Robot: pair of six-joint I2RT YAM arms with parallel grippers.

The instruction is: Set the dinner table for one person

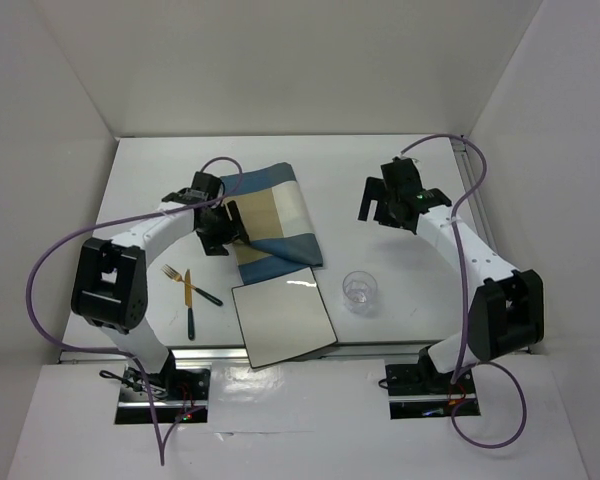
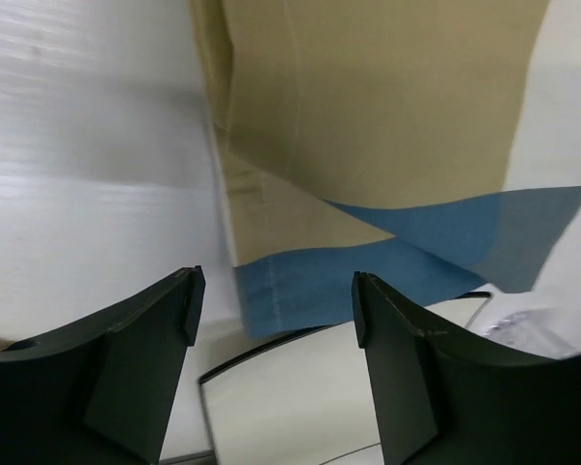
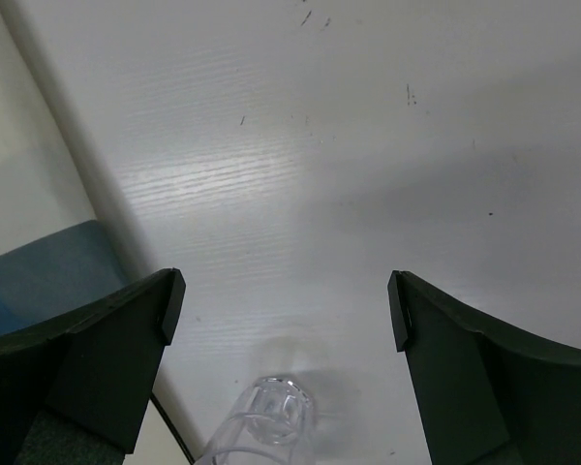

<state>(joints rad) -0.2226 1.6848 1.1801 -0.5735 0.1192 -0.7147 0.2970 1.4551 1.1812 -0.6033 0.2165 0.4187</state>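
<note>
The white dinner table [image 1: 380, 160] fills the top view. A blue-and-tan striped placemat [image 1: 275, 225] lies rumpled near its middle, one corner folded over; it also shows in the left wrist view [image 2: 368, 145]. A square white black-rimmed plate [image 1: 283, 320] sits at the near edge, touching the placemat's near corner. A clear glass [image 1: 359, 291] stands right of the plate. A fork [image 1: 190, 284] and a knife [image 1: 189, 305] lie crossed left of the plate. My left gripper [image 1: 225, 232] is open and empty at the placemat's left edge. My right gripper [image 1: 380, 210] is open and empty, beyond the glass [image 3: 261, 421].
White walls [image 1: 50, 120] enclose the table on the left, back and right. Purple cables [image 1: 40, 270] loop from both arms. A metal rail [image 1: 360, 350] runs along the near edge by the arm bases.
</note>
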